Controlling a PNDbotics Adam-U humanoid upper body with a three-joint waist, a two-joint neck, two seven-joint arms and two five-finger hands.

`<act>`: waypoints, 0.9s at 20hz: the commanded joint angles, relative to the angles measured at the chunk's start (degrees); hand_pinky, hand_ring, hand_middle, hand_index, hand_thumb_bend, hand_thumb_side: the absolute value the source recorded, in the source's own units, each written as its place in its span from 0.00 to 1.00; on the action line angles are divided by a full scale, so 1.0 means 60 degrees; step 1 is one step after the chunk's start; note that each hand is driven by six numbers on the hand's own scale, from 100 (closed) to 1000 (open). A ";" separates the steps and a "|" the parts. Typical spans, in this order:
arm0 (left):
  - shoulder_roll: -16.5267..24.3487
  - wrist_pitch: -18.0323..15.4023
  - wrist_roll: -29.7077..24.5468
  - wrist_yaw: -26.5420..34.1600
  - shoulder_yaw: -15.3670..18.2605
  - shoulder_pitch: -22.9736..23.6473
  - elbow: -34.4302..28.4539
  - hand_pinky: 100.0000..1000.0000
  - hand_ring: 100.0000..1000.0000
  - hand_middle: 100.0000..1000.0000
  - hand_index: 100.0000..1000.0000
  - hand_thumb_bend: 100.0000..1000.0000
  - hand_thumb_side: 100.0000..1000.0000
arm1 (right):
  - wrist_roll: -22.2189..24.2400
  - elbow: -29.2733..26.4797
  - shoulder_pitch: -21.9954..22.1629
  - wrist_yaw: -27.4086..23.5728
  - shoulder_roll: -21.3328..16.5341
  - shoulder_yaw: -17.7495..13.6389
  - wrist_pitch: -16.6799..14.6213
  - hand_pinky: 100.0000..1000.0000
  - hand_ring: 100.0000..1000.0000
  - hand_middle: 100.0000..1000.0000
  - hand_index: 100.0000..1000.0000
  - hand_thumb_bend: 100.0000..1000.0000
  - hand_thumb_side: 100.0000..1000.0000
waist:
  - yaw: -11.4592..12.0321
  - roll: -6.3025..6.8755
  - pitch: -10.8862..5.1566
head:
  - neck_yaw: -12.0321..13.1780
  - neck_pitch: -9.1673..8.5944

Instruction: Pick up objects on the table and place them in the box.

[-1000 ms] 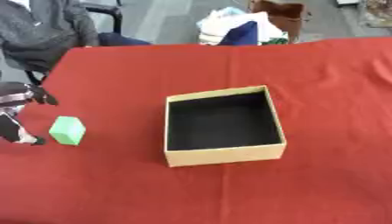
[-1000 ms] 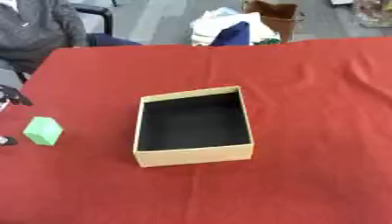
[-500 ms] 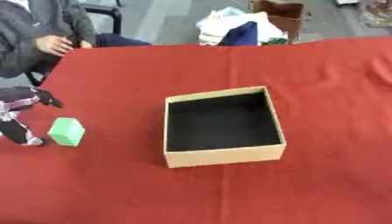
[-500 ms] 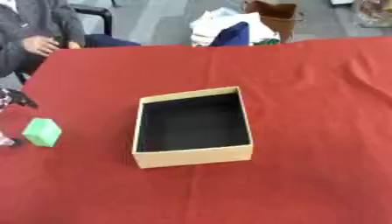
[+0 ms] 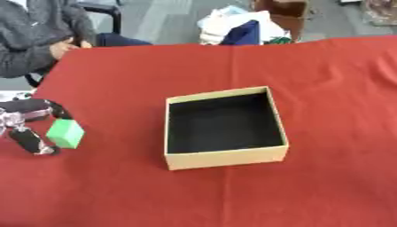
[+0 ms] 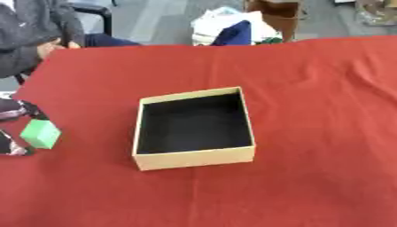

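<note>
Green block (image 5: 65, 133) is sitting at mid-left on the red table (image 5: 325, 88), left hand (image 5: 27, 126) spreading wide around it; the right eye view is cropping that hand. Box (image 5: 225, 127) is lying centre.

Demo room, red-clothed table (image 5: 310, 80), grey floor (image 5: 163, 17)

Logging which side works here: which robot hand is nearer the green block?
Left. The left robot hand is right at the green block, fingers on either side of it at the table's left edge. The right robot hand shows in neither view.
</note>
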 commanded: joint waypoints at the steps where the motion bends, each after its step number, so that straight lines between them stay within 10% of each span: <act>1: 0.0285 0.0083 0.0068 -0.0068 0.0102 -0.0141 -0.0004 0.78 0.71 0.56 0.68 0.32 0.00 | -0.0011 -0.0086 -0.0085 -0.0055 -0.0118 -0.0023 -0.0024 0.59 0.71 0.74 0.85 0.00 0.49 | 0.0000 -0.0006 -0.0128 | 0.0005 -0.0101; 10: 0.0523 0.0130 0.0834 0.0983 0.0438 -0.0602 -0.1475 0.75 0.64 0.47 0.61 0.21 0.00 | 0.0008 -0.0075 -0.0069 -0.0063 -0.0123 0.0006 -0.0025 0.59 0.71 0.74 0.85 0.00 0.49 | 0.0052 0.0001 -0.0162 | -0.0031 -0.0072; 18: -0.0083 -0.0032 0.0231 0.1771 -0.0480 -0.2304 -0.3238 0.74 0.65 0.47 0.62 0.18 0.00 | 0.0166 -0.0038 -0.0059 -0.0113 -0.0112 0.0164 -0.0026 0.59 0.71 0.74 0.85 0.00 0.49 | -0.0074 -0.0044 -0.0344 | 0.0174 0.0006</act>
